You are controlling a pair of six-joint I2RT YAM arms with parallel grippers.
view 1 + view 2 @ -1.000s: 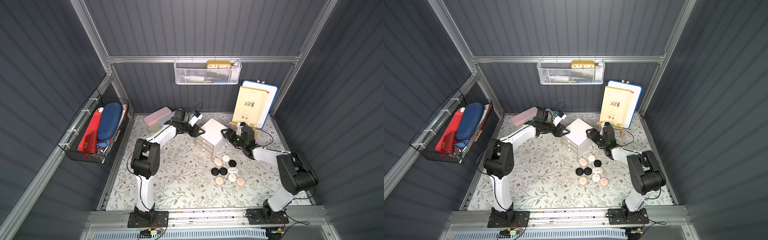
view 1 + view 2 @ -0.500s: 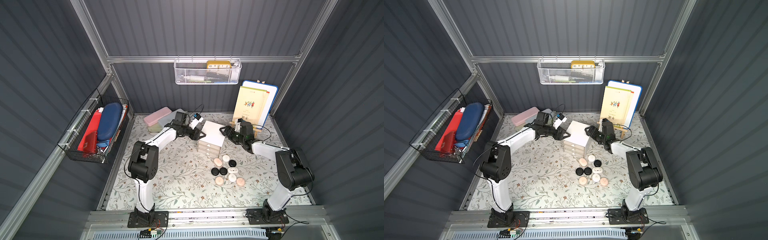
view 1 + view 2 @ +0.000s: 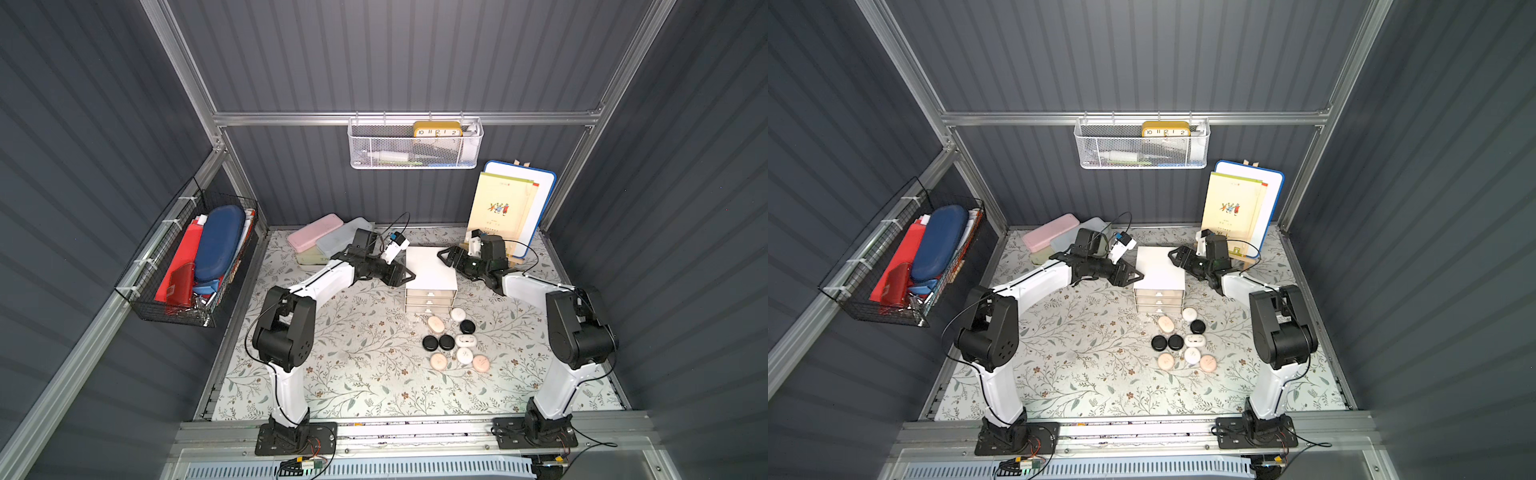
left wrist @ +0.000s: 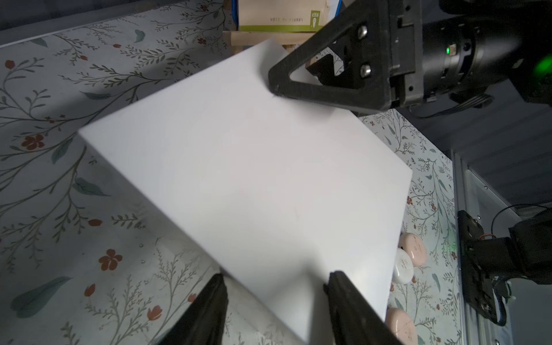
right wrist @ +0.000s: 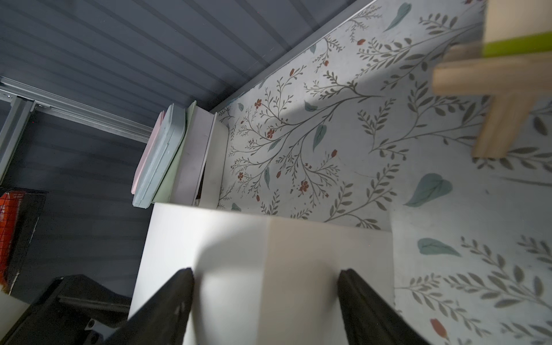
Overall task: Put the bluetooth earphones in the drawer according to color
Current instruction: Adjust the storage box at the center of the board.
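1. The bluetooth earphones (image 3: 465, 340) lie loose on the surface (image 3: 353, 365), right of centre, clustered just on the near side of the drawer (image 3: 430, 268). There are three black, three white and three pink, and several touch. They look light, rigid, glossy and rounded, so they are liable to slip. Take each from above across its narrow width, outermost first.
2. The drawer stands toward the far edge, its three fronts shut and facing the near edge. Its body looks light and may slide when a front is pulled. Pull by the small tab at a front's centre and brace the body.
3. The left pincer (image 3: 405, 277) sits at the drawer's left top edge, jaws part open around it, holding the drawer as it is turned. The right pincer (image 3: 445, 258) sits at its far right top corner, likewise holding it, with one fingertip apparently resting on top.
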